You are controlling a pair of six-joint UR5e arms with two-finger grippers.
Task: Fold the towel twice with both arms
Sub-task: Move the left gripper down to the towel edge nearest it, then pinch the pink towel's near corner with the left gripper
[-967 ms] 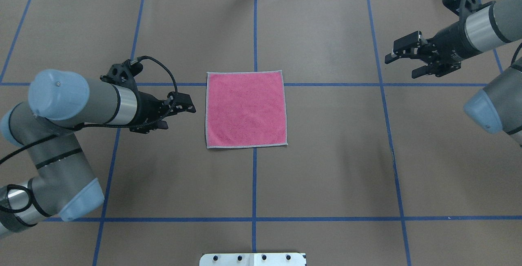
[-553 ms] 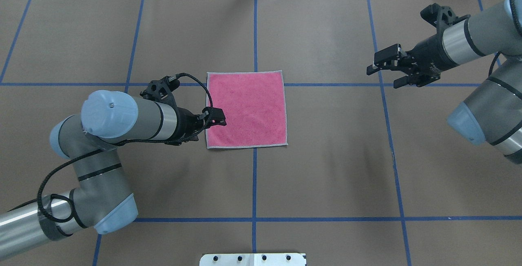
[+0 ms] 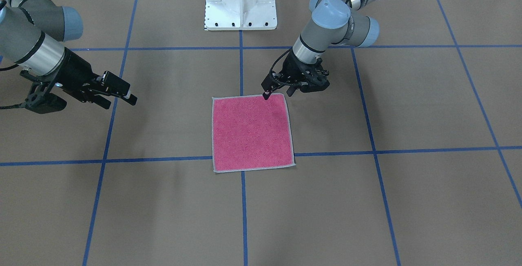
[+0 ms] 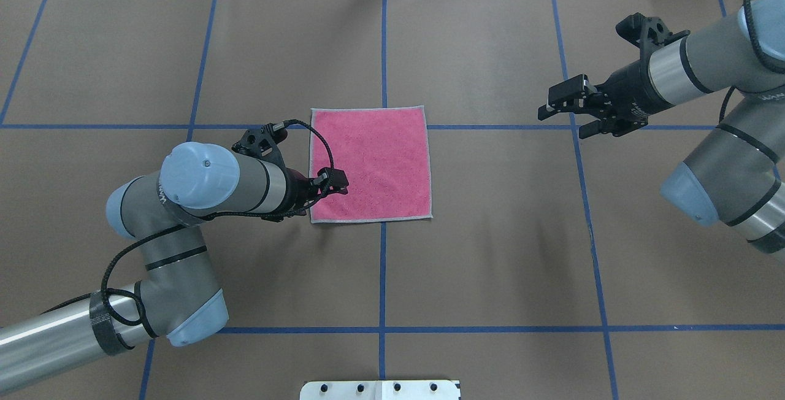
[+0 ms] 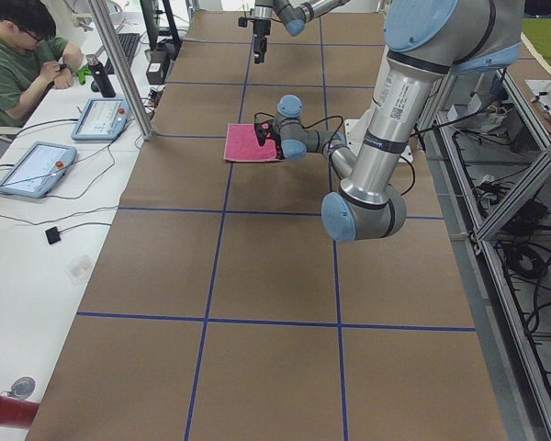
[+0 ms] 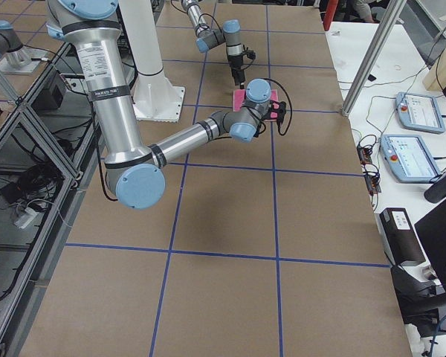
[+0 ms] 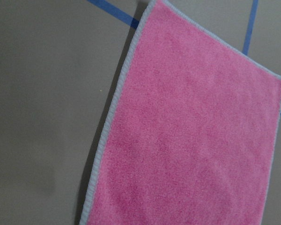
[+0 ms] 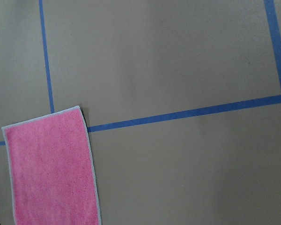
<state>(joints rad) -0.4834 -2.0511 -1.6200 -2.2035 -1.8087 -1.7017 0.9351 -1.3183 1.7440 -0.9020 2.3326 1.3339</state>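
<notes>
towel cut off at bottom edge, border partly behind left pincer

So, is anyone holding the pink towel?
Nothing is held. The square pink terry towel lies flat; black left gripper open over its corner, right gripper open, apart.

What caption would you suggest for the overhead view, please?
Left gripper at the flat pink towel's near-left corner; right gripper well clear.

Fuzzy terry towel (matt paper table)
</notes>
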